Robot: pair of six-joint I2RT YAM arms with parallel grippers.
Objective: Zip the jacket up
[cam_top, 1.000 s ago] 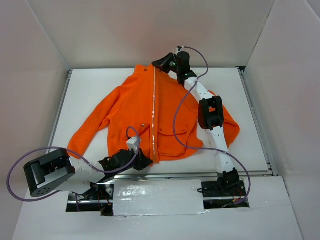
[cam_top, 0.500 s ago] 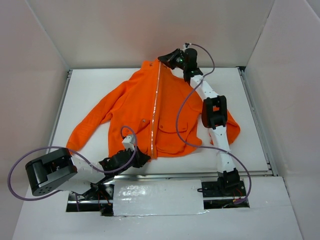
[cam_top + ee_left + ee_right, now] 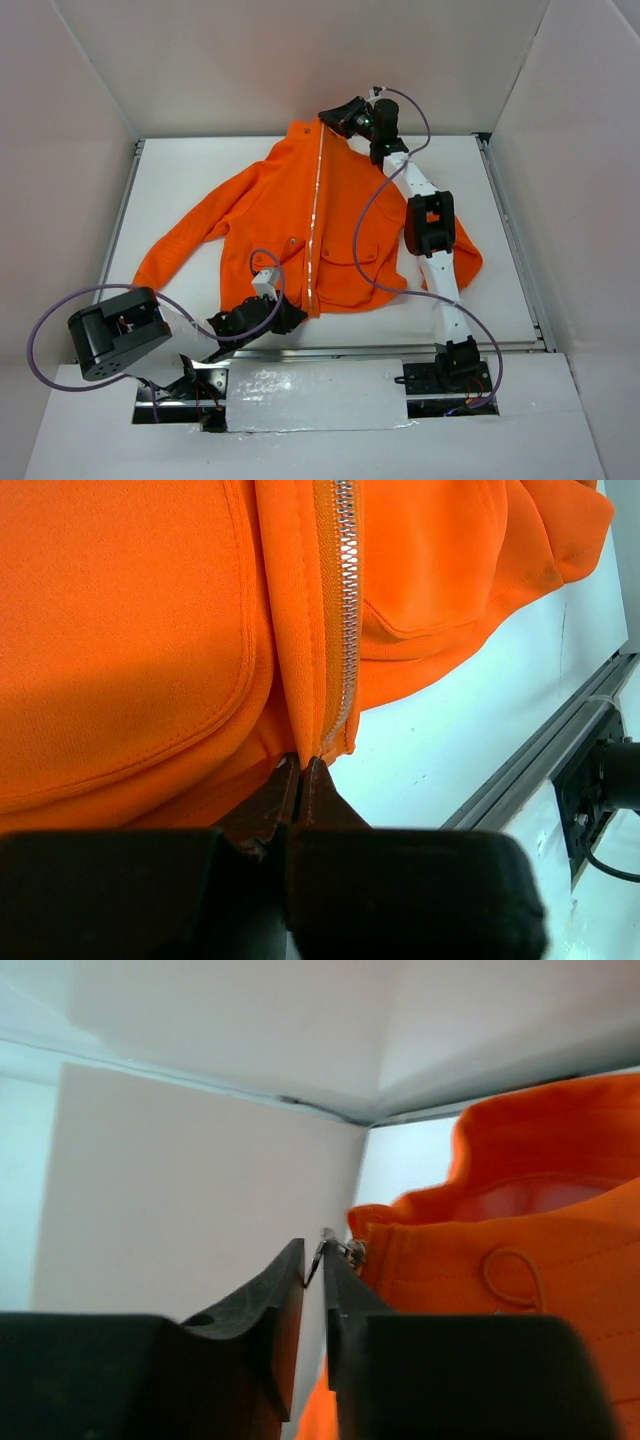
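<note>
One jacket hem [image 3: 180, 780] is pinched by the left end effector [image 3: 300, 765]; the pull [image 3: 322, 1244] is straddled by the narrowly parted right end effector [image 3: 314, 1257].

Bright orange fleece jacket [image 3: 290, 220] spread front-up on the white worktop [image 3: 180, 170] — sleeves flung out sideways, collar at its far edge, hem near its front; pale zipper [image 3: 318, 215] closed up to the collar.

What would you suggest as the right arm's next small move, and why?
Probably open the right gripper and back away from the zipper pull: the zipper on the jacket looks closed right up to the collar, with the left gripper pinching the hem.
</note>
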